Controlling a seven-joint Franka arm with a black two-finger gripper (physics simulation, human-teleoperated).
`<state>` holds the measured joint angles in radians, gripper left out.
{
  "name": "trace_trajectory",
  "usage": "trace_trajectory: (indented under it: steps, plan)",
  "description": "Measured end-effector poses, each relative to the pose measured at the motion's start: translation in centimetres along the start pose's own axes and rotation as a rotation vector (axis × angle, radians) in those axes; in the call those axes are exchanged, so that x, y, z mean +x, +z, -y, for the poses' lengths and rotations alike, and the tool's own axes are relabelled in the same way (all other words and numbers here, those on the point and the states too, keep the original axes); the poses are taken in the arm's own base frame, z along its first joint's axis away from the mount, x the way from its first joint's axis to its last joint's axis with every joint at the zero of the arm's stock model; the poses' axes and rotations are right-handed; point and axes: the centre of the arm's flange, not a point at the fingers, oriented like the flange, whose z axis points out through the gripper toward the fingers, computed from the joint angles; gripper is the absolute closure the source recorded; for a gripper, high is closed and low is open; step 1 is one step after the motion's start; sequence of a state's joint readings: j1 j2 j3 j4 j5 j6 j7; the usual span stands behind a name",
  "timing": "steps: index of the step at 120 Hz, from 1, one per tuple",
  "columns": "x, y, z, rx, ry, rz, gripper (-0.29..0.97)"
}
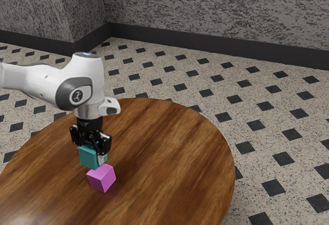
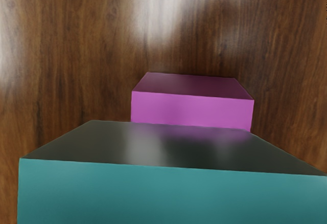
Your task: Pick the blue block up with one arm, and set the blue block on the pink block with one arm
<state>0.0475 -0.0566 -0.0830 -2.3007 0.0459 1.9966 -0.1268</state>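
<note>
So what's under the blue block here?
The pink block, resting on the wooden table, slightly offset. The blue block, held in the gripper, hides whether they touch.

Two blocks in all: one blue block (image 1: 88, 155), teal in shade, and one pink block (image 1: 101, 177), which lies toward five o'clock of the blue one in the exterior view. The wrist view gives the same count, one blue block (image 2: 163, 193) and one pink block (image 2: 191, 109). There is one table (image 1: 169, 148), round and of dark wood. One arm (image 1: 46, 83) reaches over it, carrying one gripper (image 1: 92, 152) with two black fingers (image 1: 103, 158). One floor (image 1: 267, 96) of pale speckled stone with small black squares lies around the table
</note>
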Motion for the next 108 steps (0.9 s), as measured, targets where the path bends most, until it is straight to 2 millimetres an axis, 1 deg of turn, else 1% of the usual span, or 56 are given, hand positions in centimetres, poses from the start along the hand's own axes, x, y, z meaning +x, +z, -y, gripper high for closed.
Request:
trace_trajectory:
  steps: [28, 33, 52, 68, 82, 86, 92, 100, 108]
  plan:
    - [-0.9, 0.6, 0.0, 0.003, 0.0, 0.01, 0.3]
    - [-0.9, 0.7, 0.0, 0.005, 0.001, 0.01, 0.25]
    - [-0.9, 0.7, -0.1, 0.006, 0.006, 0.011, 0.14]
    - [-1.0, 0.7, -0.1, 0.007, 0.009, 0.011, 0.08]
    - [-1.5, -1.0, -0.4, 0.008, 0.015, -0.021, 0.04]
    - [-1.8, -1.9, -0.4, 0.008, 0.016, -0.037, 0.04]
    - [-2.5, -3.7, -0.4, 0.009, 0.017, -0.07, 0.03]
    - [-3.4, -6.8, -0.3, 0.008, 0.018, -0.123, 0.02]
    - [-4.1, -10.9, -0.6, 0.007, 0.026, -0.181, 0.02]
